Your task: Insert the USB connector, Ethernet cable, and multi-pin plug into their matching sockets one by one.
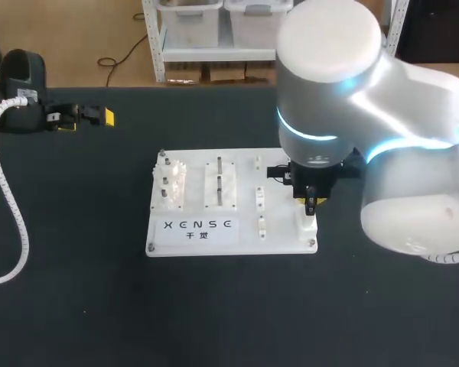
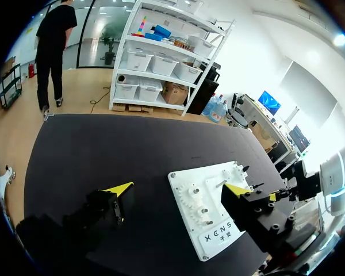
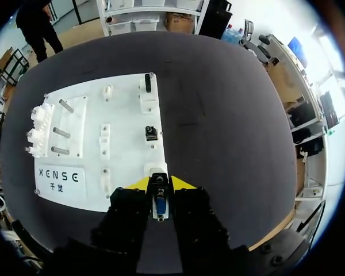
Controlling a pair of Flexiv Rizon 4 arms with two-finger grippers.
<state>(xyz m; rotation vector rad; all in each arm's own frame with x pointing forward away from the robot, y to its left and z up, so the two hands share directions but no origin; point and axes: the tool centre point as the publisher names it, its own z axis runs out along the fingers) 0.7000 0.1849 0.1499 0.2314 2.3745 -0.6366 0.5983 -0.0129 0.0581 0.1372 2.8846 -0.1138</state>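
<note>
Black bench point(image 1: 76, 306) carries a white board point(image 1: 279, 238) of sockets and pegs at its middle. From the head view, the right arm point(image 1: 413, 183) comes in from the right and hangs over the board's right side. The right gripper point(image 1: 311, 203) points down at the near right corner. The left gripper point(image 1: 86, 121) sits well apart, at the far left of the bench.

From the left wrist view, the left gripper's fingers stand wide apart with nothing between them. The board lies ahead of it and to the right.

From the right wrist view, the right gripper is narrow, its two yellow tips point(image 3: 139, 183) closed from both sides on the multi-pin plug point(image 3: 159, 201). The plug's blue face shows between the fingers. It is held just above the board's near right edge, right by a white socket block point(image 3: 155, 169). Farther along the same side, a small black part point(image 3: 151, 133) sits on the board. Beyond that, a black upright piece point(image 3: 148, 83) stands in a white holder.
</note>
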